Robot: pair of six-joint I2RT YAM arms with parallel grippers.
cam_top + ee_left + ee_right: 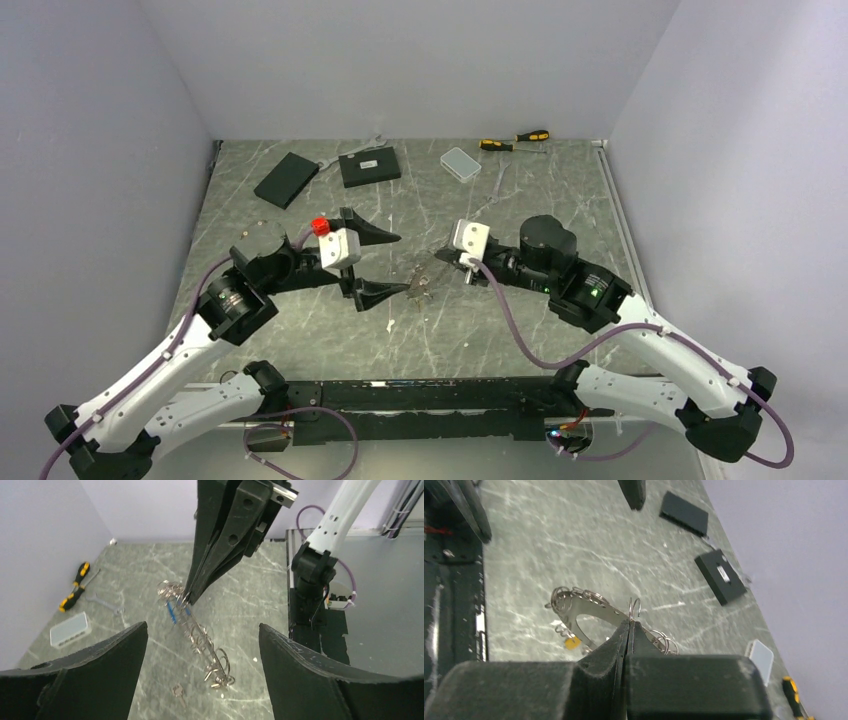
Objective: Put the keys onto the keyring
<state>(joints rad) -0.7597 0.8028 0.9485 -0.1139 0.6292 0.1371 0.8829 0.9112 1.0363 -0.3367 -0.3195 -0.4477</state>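
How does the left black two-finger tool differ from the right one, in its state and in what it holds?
The left black two-finger tool is wide open; the right black two-finger tool is shut. The left tool holds nothing; the right tool pinches the thin grey metal keyring. Both are black and point at the keyring from opposite sides.

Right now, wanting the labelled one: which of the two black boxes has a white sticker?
The right-hand black box, nearer the clear plastic case; a white label shows on its top. The left-hand black box, lying askew, is plain.
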